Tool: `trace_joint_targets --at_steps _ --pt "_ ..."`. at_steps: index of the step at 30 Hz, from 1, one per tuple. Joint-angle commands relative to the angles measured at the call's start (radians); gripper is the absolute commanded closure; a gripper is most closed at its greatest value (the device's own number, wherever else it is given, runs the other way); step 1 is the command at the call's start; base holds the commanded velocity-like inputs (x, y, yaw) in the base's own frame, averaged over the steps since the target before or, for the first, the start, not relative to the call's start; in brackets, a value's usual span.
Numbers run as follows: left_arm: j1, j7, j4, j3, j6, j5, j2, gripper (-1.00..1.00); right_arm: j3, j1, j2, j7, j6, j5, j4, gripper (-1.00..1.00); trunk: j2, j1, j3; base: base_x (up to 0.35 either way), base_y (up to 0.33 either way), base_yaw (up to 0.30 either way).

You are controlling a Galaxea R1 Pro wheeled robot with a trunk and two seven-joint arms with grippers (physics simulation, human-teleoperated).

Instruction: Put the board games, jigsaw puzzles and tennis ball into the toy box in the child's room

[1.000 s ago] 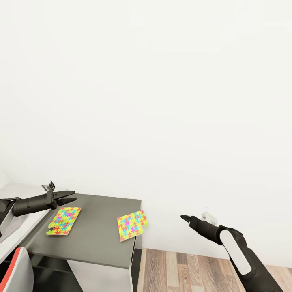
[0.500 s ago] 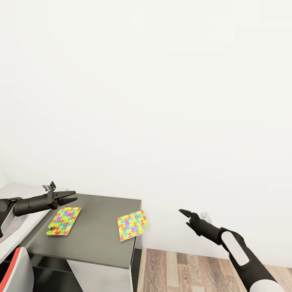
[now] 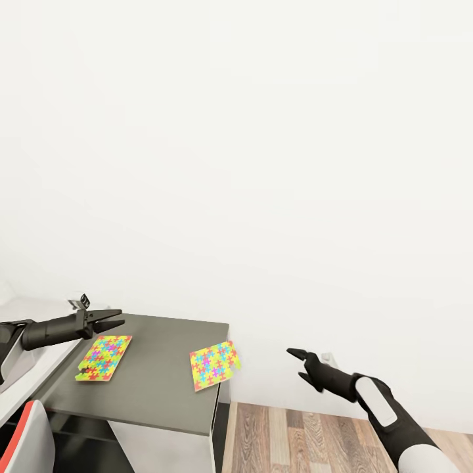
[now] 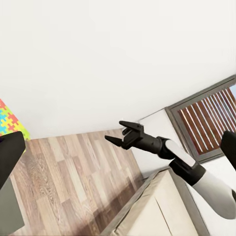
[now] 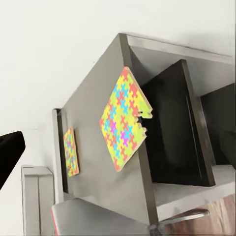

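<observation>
Two jigsaw puzzles lie on the dark-grey corner section of the table (image 3: 157,387). One puzzle (image 3: 104,357) lies flat near the left; the other puzzle (image 3: 213,364) overhangs the section's right edge, tilted. My left gripper (image 3: 117,318) hovers open just above and behind the left puzzle. My right gripper (image 3: 297,363) is open in the air to the right of the table, about a hand's width from the overhanging puzzle (image 5: 123,120), which it faces. The left wrist view shows that right gripper (image 4: 114,131) with its fingers spread. The toy box, board games and tennis ball are out of view.
A red-and-white chair (image 3: 26,440) stands at the lower left in front of the table. The white table top (image 3: 20,309) continues to the left. Wood-plank floor (image 3: 295,433) lies under my right arm, a white wall behind. A corner of the bed (image 4: 162,206) appears in the left wrist view.
My right gripper has edged left toward the overhanging puzzle and its wrist has turned, with the forearm dropping lower. The left arm and both puzzles have stayed put.
</observation>
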Motion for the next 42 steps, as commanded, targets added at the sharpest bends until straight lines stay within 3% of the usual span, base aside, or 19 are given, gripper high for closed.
trace_joint_targets --at_steps 1,9,29,34,36,38,42 --pt "-0.001 -0.004 0.0 0.0 0.011 -0.001 0.0 -1.0 0.002 -0.002 0.0 0.001 0.003 0.0 0.012 -1.0 -0.002 0.001 -0.002 0.0 0.0 0.0" --pt "-0.001 -0.004 0.0 0.0 0.011 0.0 0.0 -1.0 0.004 -0.019 0.001 0.011 -0.001 0.004 0.084 -1.0 -0.002 0.001 -0.002 0.002 0.0 0.0" --pt "-0.001 -0.004 0.0 0.0 0.011 -0.002 -0.002 -1.0 0.006 -0.022 0.003 0.013 0.003 0.001 0.091 -1.0 -0.002 0.001 -0.002 0.157 0.026 0.0" --pt "-0.001 -0.004 -0.007 -0.002 0.014 -0.001 -0.003 -1.0 0.013 -0.043 0.04 0.013 0.017 0.001 0.095 -1.0 -0.002 0.001 -0.002 0.112 0.0 0.0" --pt "-0.001 -0.004 -0.01 -0.004 0.014 0.0 -0.007 -1.0 0.04 -0.057 0.066 0.013 0.028 0.003 0.1 -1.0 -0.002 0.001 -0.002 0.03 0.0 0.0" --pt "-0.001 -0.004 -0.011 -0.008 0.017 0.0 -0.019 -1.0 0.073 -0.068 0.084 0.013 0.032 0.003 0.102 -1.0 -0.002 0.001 -0.002 0.014 0.0 0.0" --pt "-0.009 -0.004 -0.03 -0.027 0.053 -0.002 -0.071 -1.0 0.126 -0.085 0.117 0.012 0.035 0.002 0.104 -1.0 -0.002 0.001 -0.002 0.005 0.0 0.0"
